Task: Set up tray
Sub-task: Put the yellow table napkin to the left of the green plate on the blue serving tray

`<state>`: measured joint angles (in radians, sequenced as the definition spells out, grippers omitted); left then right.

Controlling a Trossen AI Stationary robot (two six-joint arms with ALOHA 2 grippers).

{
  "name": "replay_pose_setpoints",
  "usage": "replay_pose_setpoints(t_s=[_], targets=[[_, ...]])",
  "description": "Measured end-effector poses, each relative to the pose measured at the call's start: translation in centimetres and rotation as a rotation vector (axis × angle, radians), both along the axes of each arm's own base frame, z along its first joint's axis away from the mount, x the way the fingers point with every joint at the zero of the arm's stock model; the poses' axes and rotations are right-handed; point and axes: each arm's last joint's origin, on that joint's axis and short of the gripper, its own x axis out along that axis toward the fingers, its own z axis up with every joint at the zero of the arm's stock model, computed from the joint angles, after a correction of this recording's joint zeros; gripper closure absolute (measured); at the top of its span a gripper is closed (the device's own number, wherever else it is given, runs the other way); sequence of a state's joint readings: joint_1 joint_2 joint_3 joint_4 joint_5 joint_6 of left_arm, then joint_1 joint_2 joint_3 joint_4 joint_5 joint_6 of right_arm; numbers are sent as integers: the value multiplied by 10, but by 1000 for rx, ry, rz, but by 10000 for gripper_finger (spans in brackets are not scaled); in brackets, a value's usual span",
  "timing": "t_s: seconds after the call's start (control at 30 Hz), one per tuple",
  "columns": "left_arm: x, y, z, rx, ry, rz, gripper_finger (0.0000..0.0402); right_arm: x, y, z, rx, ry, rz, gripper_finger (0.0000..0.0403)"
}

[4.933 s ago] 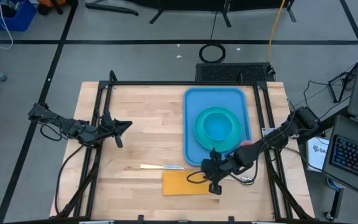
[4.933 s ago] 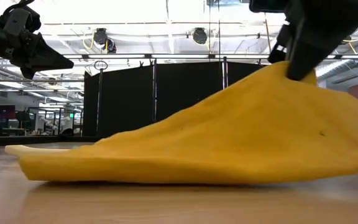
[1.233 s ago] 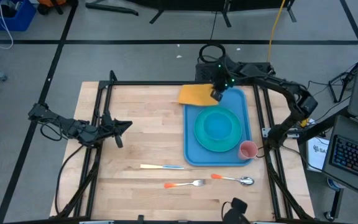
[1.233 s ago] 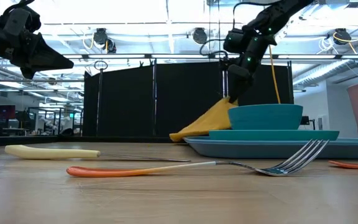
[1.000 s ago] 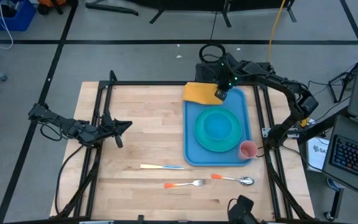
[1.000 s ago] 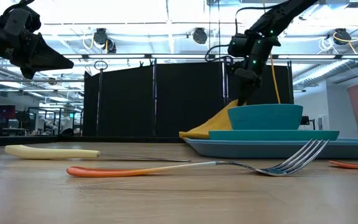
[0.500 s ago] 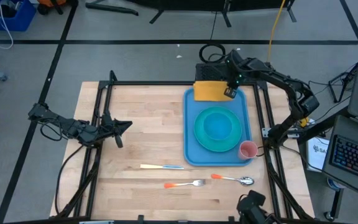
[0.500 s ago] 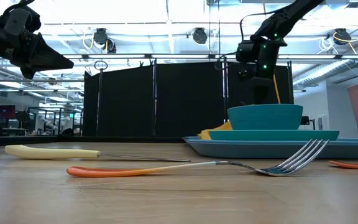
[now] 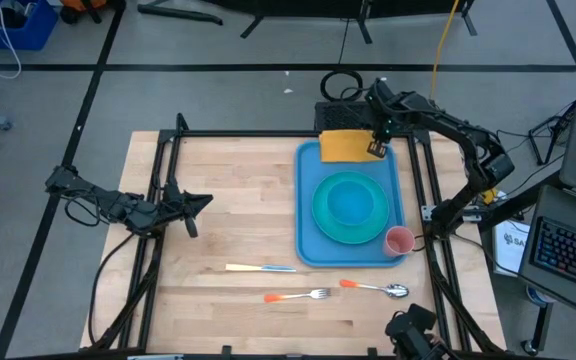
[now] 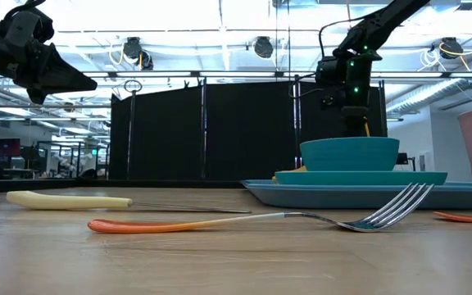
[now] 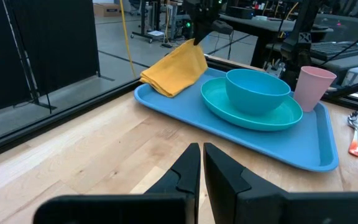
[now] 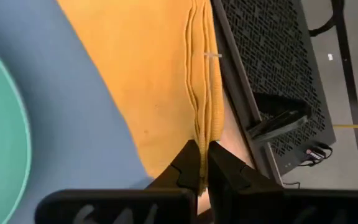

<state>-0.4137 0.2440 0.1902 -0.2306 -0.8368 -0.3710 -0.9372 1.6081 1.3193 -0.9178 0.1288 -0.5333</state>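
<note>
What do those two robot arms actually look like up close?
Both arms are dark, thin and jointed, trailing black cables. The left gripper ends in two dark, tapered, wedge-shaped fingers; the right gripper looks the same. Small green lights glow on the right arm near its wrist.

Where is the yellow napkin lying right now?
In the high view, the napkin lies at the far end of the blue tray, just beyond the plate, with the right tool at its edge.

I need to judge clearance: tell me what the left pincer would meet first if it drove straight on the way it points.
Likely the blue tray's near rim; the left pincer, shut, aims across bare wood at it. Depth is uncertain.
</note>
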Motion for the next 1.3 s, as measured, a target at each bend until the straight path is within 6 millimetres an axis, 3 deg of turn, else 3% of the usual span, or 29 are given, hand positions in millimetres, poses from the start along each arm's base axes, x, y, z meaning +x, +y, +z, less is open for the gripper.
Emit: replay_pose_setpoints(t_s=[0.37,0.63,0.83,0.97,1.13,1.3], targets=[[0,0,0,0,1,0,378,3,-2,1,-29,-28,-20,325],[0,0,0,0,1,0,378,13,-5,4,-47,-159,-4,313],[0,0,0,0,1,0,378,37,7,7,25,-351,69,336],[0,0,0,0,1,0,378,57,14,6,32,-431,-1,350],[0,0,0,0,1,0,378,91,20,-12,98,-522,-85,364],[0,0,0,0,0,0,378,120,21,-29,107,-486,-124,392]])
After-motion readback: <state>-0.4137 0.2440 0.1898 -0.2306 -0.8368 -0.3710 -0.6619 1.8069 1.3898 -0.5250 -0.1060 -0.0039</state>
